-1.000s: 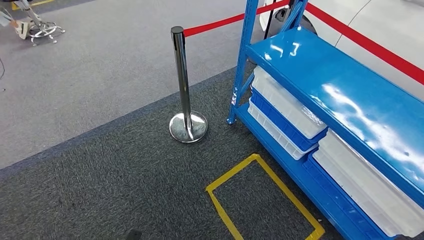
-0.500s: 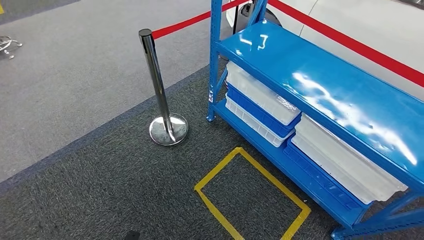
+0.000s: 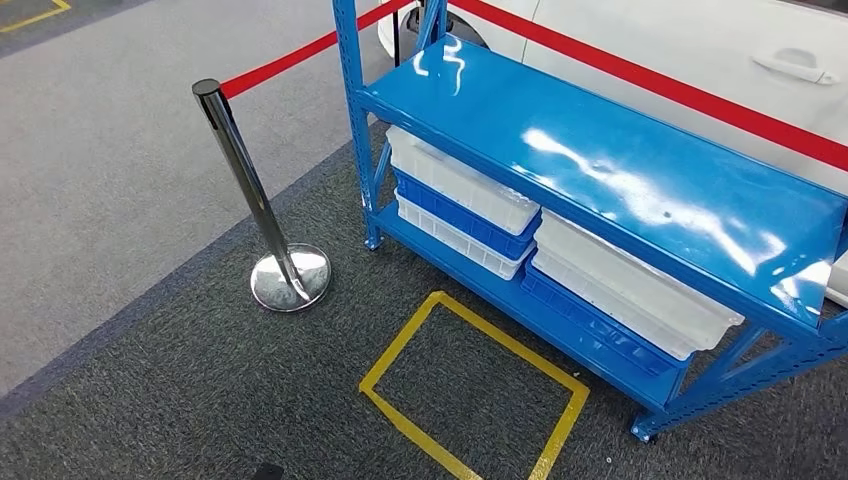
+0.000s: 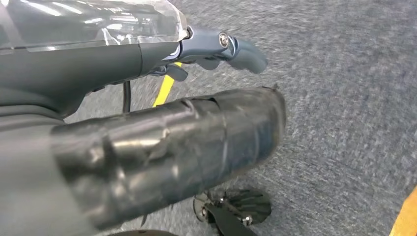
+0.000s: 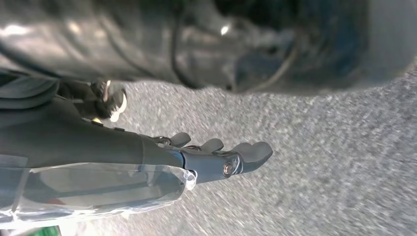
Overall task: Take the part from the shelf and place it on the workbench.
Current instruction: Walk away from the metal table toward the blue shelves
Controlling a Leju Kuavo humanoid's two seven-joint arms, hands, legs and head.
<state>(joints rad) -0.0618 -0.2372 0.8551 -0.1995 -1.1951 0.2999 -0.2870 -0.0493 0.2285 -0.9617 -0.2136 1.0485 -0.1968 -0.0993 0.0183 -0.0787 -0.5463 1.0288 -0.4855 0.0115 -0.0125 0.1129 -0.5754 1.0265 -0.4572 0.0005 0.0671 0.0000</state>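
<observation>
A blue metal shelf [image 3: 600, 160] stands ahead and to the right in the head view, its glossy top board reflecting the lights. On its lower level lie stacked white trays [image 3: 460, 185] with blue trays [image 3: 455, 212] between them, and a second stack [image 3: 630, 290] to the right. What the trays hold is hidden. My left hand [image 4: 216, 49] hangs over the grey carpet with its fingers apart and nothing in it. My right hand [image 5: 221, 157] hangs the same way, fingers stretched out and holding nothing.
A chrome stanchion [image 3: 250, 190] with a round base [image 3: 290, 278] stands left of the shelf, and red belts [image 3: 290, 58] run from it and behind the shelf. A yellow taped rectangle [image 3: 400, 345] marks the dark carpet before the shelf. A white car [image 3: 700, 40] is parked behind.
The camera has turned: the whole scene has slid left in the picture, and the shelf's right end and its foot have come into view. Shelf and stanchion themselves have not moved.
</observation>
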